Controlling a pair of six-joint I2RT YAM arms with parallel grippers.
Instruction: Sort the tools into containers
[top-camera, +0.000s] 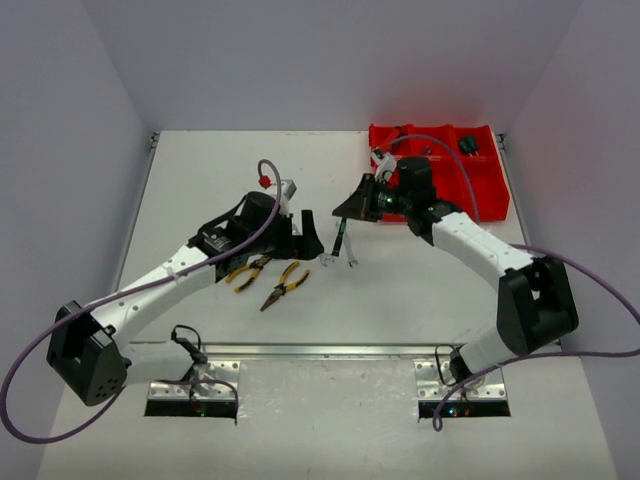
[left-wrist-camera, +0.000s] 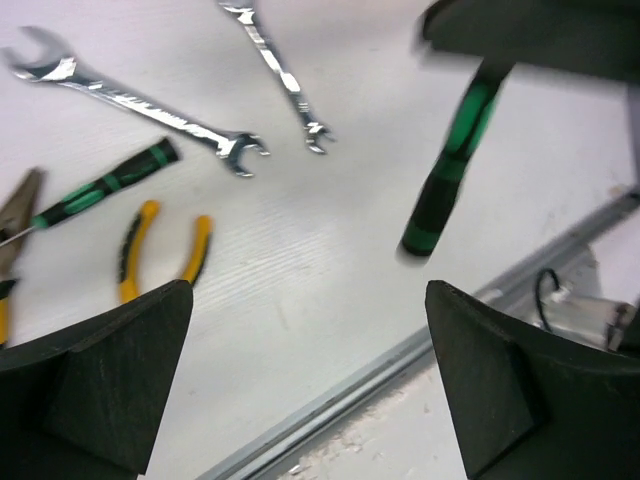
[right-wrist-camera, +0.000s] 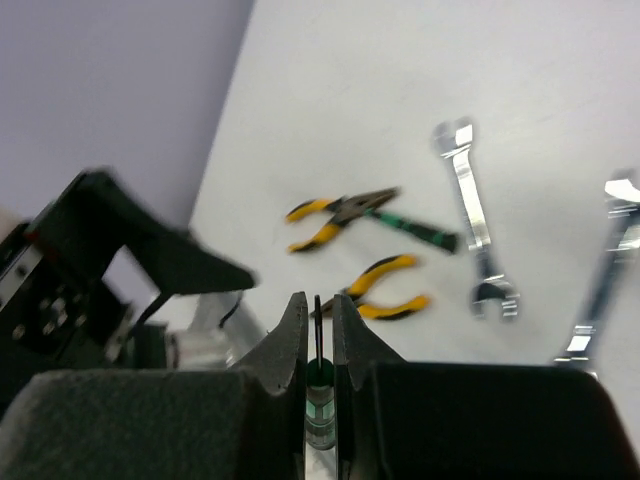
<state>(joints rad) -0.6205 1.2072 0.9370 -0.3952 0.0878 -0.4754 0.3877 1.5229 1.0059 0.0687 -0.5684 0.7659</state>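
My right gripper (right-wrist-camera: 319, 308) is shut on a green-and-black screwdriver (right-wrist-camera: 320, 395) and holds it above the table, handle hanging down (left-wrist-camera: 452, 170) (top-camera: 341, 240). My left gripper (left-wrist-camera: 308, 290) stands open and empty just left of it (top-camera: 303, 240). On the table lie two silver wrenches (left-wrist-camera: 140, 103) (left-wrist-camera: 282, 78), two yellow-handled pliers (right-wrist-camera: 388, 292) (right-wrist-camera: 335, 213) and a second green screwdriver (left-wrist-camera: 100, 190). The red containers (top-camera: 487, 190) sit at the far right, behind my right gripper (top-camera: 350, 207).
A dark tool (top-camera: 468, 145) lies in a back compartment of the bins. A small red cable plug sits at the camera on the left arm. A metal rail (left-wrist-camera: 420, 345) runs along the table's near edge. Purple cables loop beside both arms.
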